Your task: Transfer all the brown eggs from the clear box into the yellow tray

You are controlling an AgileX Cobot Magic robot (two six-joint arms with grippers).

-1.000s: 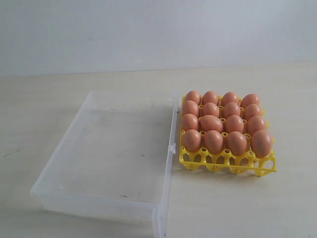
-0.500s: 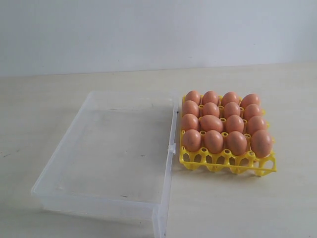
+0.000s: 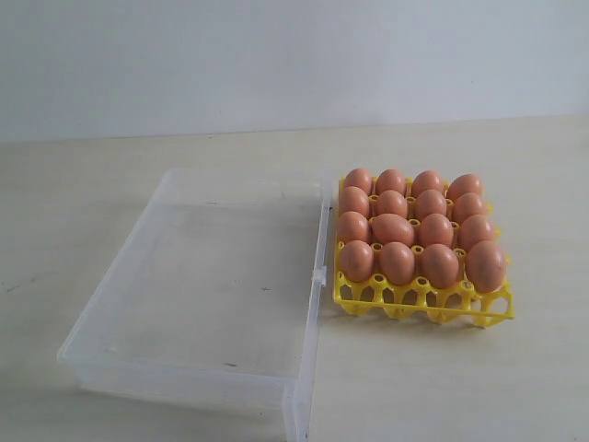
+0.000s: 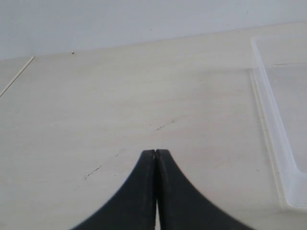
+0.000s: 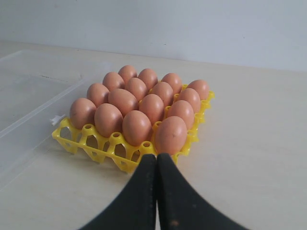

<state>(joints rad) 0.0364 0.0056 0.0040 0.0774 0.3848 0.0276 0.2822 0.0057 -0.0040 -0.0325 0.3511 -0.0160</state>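
Left tool [image 4: 156, 153]: black jaws pressed together along their full length, gripping nothing, poised over bare desk [image 4: 96, 110]. To one side in the left wrist view, one corner and a low wall of the clear box [image 4: 276, 143], the only task item visible from this camera.

Right tool [image 5: 156, 157]: likewise closed tight, tips meeting, nothing between them, aimed at the nearest corner of the yellow tray [image 5: 115, 138] and well short of it, high above the desk. Directly beyond the tips, the brown eggs [image 5: 139, 103], seated in the tray's cups. Beside the tray, the side wall of the box with its small latch tab [image 5: 57, 119]; contact between tab and tray not discernible.

Both tools visible in the wrist views only.

Exterior view: the full layout, given by no wrist camera.
- Whole outline of the box on the left.
- Tray just beside it on the right, facing sides roughly parallel, both resting on the desk.
- Sixteen eggs in a four-by-four grid, one per cup.
- One egg in the second row from the near edge lying more on its side than the others.
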